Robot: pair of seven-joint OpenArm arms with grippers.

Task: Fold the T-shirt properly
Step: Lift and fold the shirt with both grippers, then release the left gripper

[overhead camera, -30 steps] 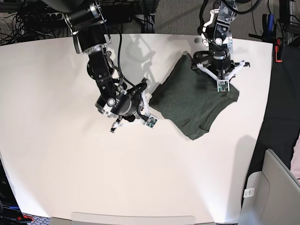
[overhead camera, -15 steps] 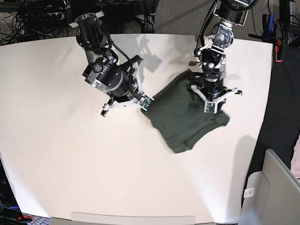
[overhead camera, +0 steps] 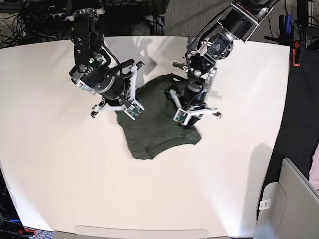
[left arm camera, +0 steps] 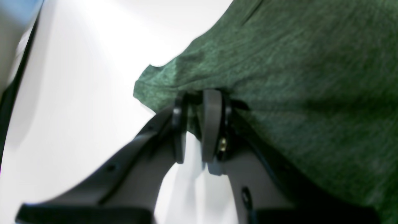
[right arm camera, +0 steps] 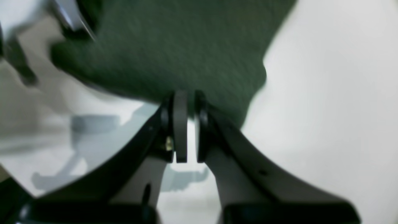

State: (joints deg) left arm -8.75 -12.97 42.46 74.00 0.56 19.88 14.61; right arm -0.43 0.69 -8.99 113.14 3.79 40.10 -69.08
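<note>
The T-shirt (overhead camera: 157, 122) is a dark olive-green bundle lying partly folded near the middle of the white table (overhead camera: 75, 174). My right gripper (overhead camera: 132, 110) is at its left edge, and the right wrist view shows this gripper (right arm camera: 186, 98) shut on a hem of the shirt (right arm camera: 174, 46). My left gripper (overhead camera: 184, 117) is at the shirt's right edge. The left wrist view shows that gripper (left arm camera: 196, 101) pinching the shirt's edge (left arm camera: 295, 62), which is lifted off the table. The sleeves are hidden in the bundle.
A grey box (overhead camera: 294, 199) stands past the table's lower right corner. Dark cloth (overhead camera: 299, 109) hangs beside the right edge. Cables and equipment (overhead camera: 30, 20) lie behind the back left edge. Bare white table surrounds the shirt.
Both grippers have moved to the left, my left one farther and also toward the front, dragging the shirt from the back right toward the table's middle. The shirt has bunched narrower between them.
</note>
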